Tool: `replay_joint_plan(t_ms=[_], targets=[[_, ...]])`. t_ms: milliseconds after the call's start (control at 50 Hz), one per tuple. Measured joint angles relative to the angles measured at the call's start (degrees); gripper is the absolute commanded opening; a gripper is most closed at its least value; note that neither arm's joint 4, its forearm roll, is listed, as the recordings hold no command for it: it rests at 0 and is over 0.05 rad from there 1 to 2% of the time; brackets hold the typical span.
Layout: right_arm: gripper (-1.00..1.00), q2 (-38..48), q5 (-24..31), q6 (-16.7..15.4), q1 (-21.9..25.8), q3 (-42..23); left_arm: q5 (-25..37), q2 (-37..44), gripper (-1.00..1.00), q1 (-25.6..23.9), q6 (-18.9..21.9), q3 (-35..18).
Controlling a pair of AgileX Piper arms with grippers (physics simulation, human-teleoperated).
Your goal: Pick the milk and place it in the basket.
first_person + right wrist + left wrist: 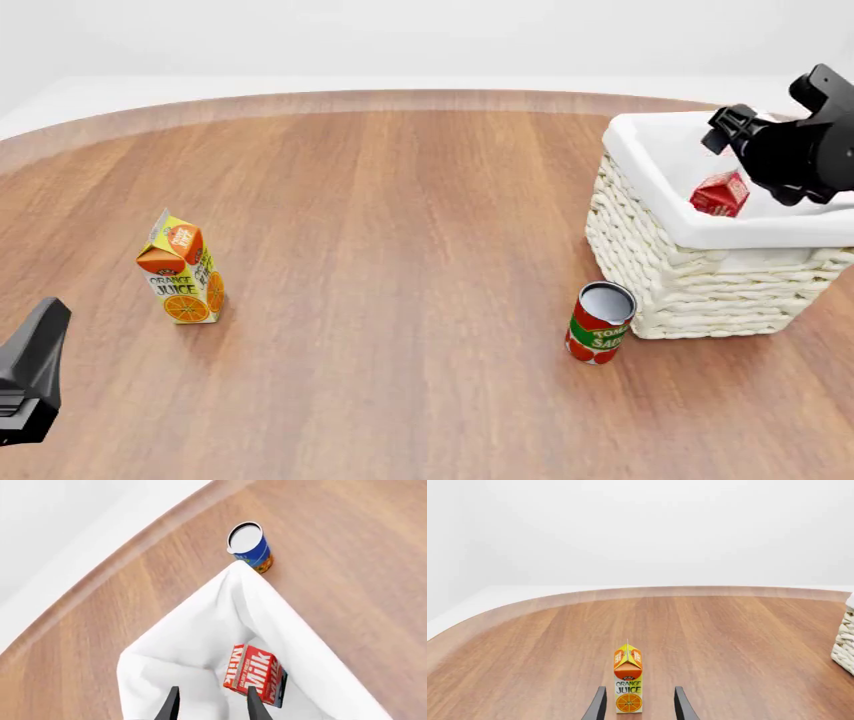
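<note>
The milk (719,193), a small red-topped carton, lies tilted inside the basket (681,280) at the right of the table. In the right wrist view the milk (255,674) rests on the white liner (200,630), with "Milk" lettering showing. My right gripper (213,706) hovers over the basket's inside, open, with nothing between its fingers; the carton lies just beyond one fingertip. The front view shows that right gripper (731,128) above the basket's far rim. My left gripper (639,707) is open and low at the table's near left (34,375).
An orange juice carton (180,272) stands upright on the left of the table, a little ahead of my left fingers (598,706). A tomato can (601,322) stands just in front of the basket's near left corner. The basket's woven edge (846,645) shows in the left wrist view.
</note>
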Motion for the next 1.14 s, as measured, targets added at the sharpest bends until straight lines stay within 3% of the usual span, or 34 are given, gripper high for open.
replay_joint_plan(t_ms=[620,1140], targets=[[1.00,-3.09,1.39,0.99,1.53,-0.71,0.00,0.00,1.00,0.00,0.00,0.00],[1.00,-20.51,10.44,2.76,7.14,-2.59,0.00,0.00,1.00,0.00,0.00,0.00]])
